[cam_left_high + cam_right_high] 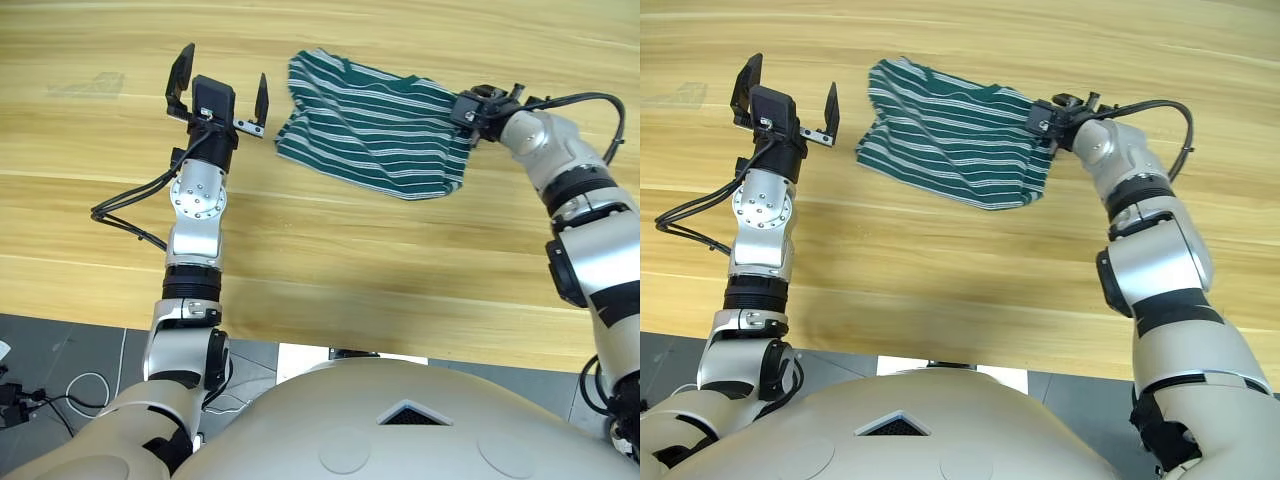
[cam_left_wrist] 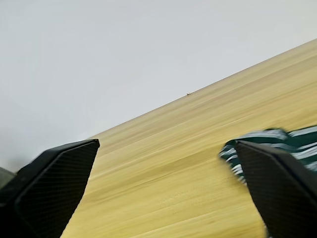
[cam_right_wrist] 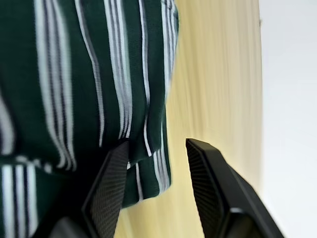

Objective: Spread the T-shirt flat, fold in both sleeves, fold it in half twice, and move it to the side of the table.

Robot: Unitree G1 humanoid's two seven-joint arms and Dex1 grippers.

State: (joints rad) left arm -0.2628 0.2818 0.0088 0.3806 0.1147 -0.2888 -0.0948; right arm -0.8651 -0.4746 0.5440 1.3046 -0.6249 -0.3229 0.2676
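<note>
A green T-shirt (image 1: 370, 125) with white stripes lies folded into a rough rectangle on the wooden table (image 1: 300, 270), towards its far side. My left gripper (image 1: 224, 68) stands open just left of the shirt, fingers pointing away from me, nothing between them; in the left wrist view the shirt's edge (image 2: 297, 139) shows behind one finger. My right gripper (image 1: 462, 108) is at the shirt's right edge. In the right wrist view its fingers (image 3: 106, 193) are apart, with the striped hem (image 3: 153, 158) lying in the gap between them.
Bare wood stretches on all sides of the shirt, widest towards me and to the left. The table's near edge (image 1: 300, 345) runs in front of my body. Cables (image 1: 125, 215) hang from the left arm.
</note>
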